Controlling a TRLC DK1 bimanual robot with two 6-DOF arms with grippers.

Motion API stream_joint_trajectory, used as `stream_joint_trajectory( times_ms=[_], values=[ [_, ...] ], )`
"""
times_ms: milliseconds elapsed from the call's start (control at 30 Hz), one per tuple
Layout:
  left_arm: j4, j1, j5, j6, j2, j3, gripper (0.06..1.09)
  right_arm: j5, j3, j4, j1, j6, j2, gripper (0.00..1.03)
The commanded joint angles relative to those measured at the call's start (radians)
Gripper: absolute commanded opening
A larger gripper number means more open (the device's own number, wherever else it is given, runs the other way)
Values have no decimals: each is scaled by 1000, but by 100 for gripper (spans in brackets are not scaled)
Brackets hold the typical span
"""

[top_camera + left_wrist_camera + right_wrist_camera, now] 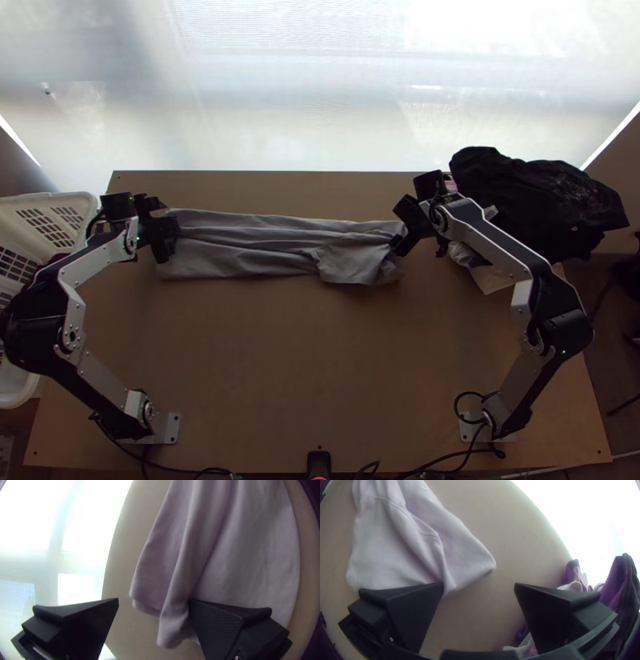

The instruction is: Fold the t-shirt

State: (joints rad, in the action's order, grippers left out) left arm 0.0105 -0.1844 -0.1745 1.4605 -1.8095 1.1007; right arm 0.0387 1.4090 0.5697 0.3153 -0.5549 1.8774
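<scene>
The grey t-shirt (248, 246) lies as a long, narrow strip across the table's far half, creased lengthwise, with a wider flap at its right end. At its left end is my left gripper (162, 232); at its right end is my right gripper (406, 226). In the left wrist view the fingers of my left gripper (154, 603) stand wide apart, one against the cloth (246, 553) near a bunched fold. My right gripper (479, 586) is spread wide too, one finger over the edge of the shirt (386, 556), the other off it.
A dark garment pile (536, 200) with some lighter cloth lies at the table's far right corner. A white basket (48, 200) stands beyond the table's left edge. Bare wood of the table (320, 360) stretches between the arms' bases.
</scene>
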Motion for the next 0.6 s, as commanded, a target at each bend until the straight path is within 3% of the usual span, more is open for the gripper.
stream_joint_trajectory(
  times_ms=[0,300,567],
  values=[
    [40,-3,-51,-14,70,-7,104,6,-25,9,-30,-17,-46,98],
    [57,37,-69,-80,173,47,104,70,-19,35,1,-2,-185,98],
    [195,-4,-74,-285,315,27,104,142,-27,50,10,10,-259,94]
  ],
)
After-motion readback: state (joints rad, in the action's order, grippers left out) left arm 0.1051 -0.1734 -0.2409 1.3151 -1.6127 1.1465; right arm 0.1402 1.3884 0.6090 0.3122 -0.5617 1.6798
